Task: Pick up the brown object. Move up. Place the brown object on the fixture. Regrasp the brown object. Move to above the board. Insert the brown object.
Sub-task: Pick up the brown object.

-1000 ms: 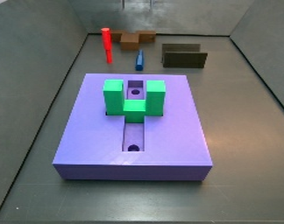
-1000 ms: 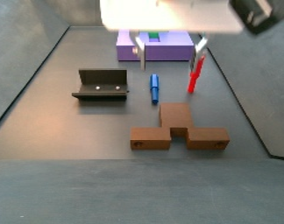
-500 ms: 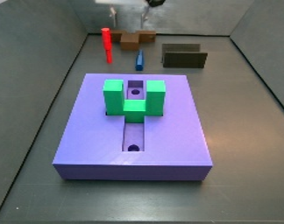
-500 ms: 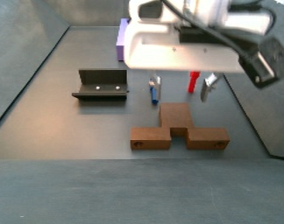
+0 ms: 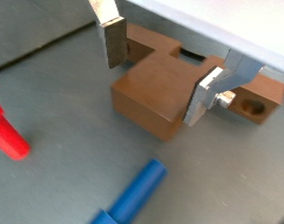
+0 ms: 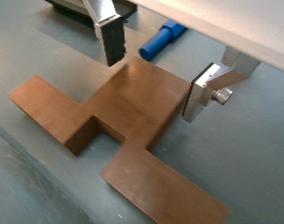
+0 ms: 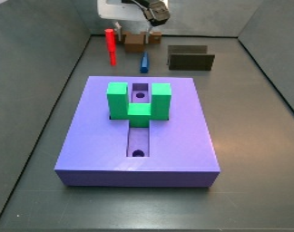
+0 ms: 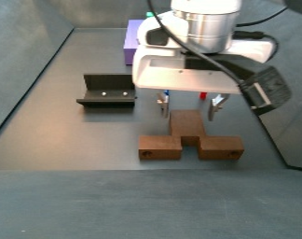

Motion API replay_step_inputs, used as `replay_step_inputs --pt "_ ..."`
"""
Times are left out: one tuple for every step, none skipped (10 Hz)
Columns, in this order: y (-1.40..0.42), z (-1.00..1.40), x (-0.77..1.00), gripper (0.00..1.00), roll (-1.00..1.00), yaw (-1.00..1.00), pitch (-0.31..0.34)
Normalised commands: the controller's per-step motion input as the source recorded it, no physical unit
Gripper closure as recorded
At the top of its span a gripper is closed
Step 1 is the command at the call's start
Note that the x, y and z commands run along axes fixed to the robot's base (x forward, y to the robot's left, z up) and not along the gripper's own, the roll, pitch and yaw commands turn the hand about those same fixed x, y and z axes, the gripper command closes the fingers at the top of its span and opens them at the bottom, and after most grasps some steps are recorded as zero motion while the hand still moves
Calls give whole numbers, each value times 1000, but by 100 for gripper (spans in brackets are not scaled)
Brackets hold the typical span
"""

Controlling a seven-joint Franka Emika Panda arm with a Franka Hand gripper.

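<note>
- No readable writing or labels.
- Plain dark grey floor, walled on the sides.
- The end effector (image 6: 148, 77) is wide open, empty, its fingers straddling the stem of the brown object (image 6: 124, 112), a T-shaped piece lying flat.
- The fixture (image 8: 109, 90) stands empty nearby; the board (image 7: 140, 131) lies well apart.

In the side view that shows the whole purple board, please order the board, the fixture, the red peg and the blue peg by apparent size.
1. The board, by far, though nearest the camera.
2. The fixture.
3. The red peg.
4. The blue peg.

The gripper hovers behind the pegs, fingers visible.
</note>
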Motion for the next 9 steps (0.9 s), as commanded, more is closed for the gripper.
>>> replay_step_inputs --pt "0 -151 80 0 -110 0 0" --pt "0 -234 0 0 -24 0 0" --pt "0 -229 0 0 0 0 0" --pt "-74 -191 0 0 0 0 0" --pt "-109 -200 20 0 0 0 0" --pt "-100 -163 83 0 87 166 0" --pt "0 -160 63 0 64 151 0" --pt "63 -86 6 0 9 77 0" --pt "71 -74 0 0 0 89 0"
